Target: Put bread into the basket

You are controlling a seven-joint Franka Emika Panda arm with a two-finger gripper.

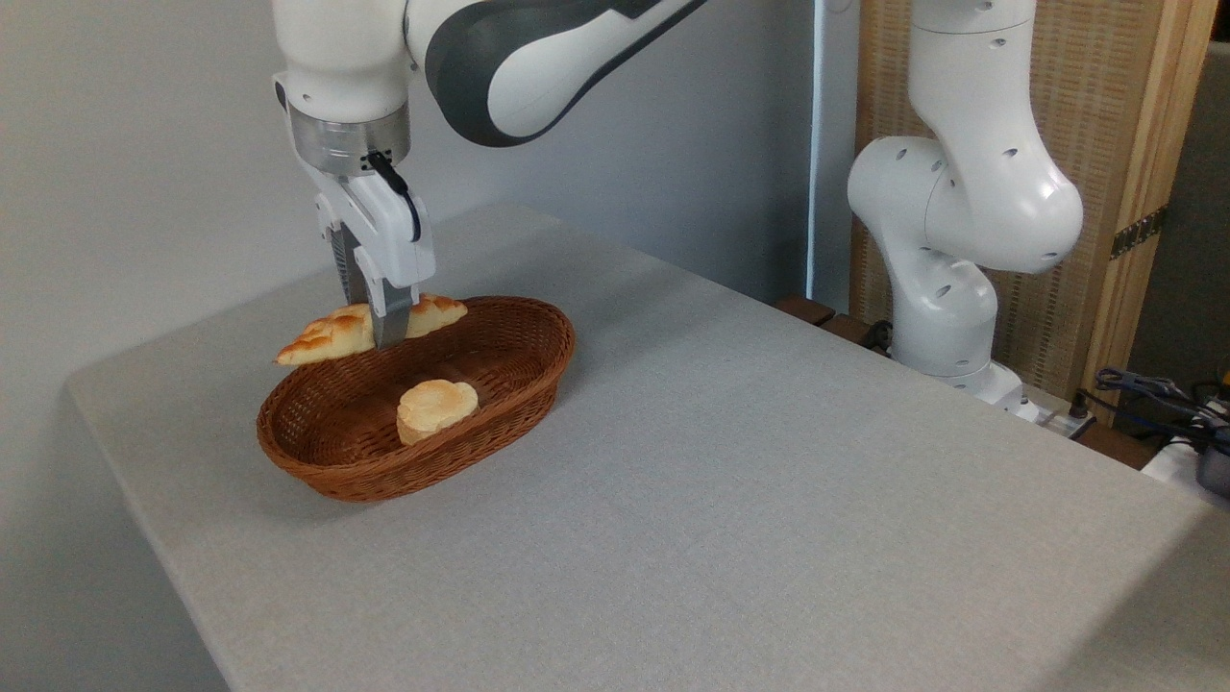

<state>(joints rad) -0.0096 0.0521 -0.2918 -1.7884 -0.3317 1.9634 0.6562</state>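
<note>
Camera: end effector (384,332) grips bread (332,334) above basket (524,384).

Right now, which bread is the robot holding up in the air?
The long braided loaf, golden and pointy at both ends. The gripper pinches its middle above the basket. The small pale round roll just lies inside the basket, untouched.

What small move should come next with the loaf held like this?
Probably lower a little, then open. The pincer is shut on the bread, which hangs over the basket above rim height, left tip past the rim; the roll lies clear to the front.
</note>
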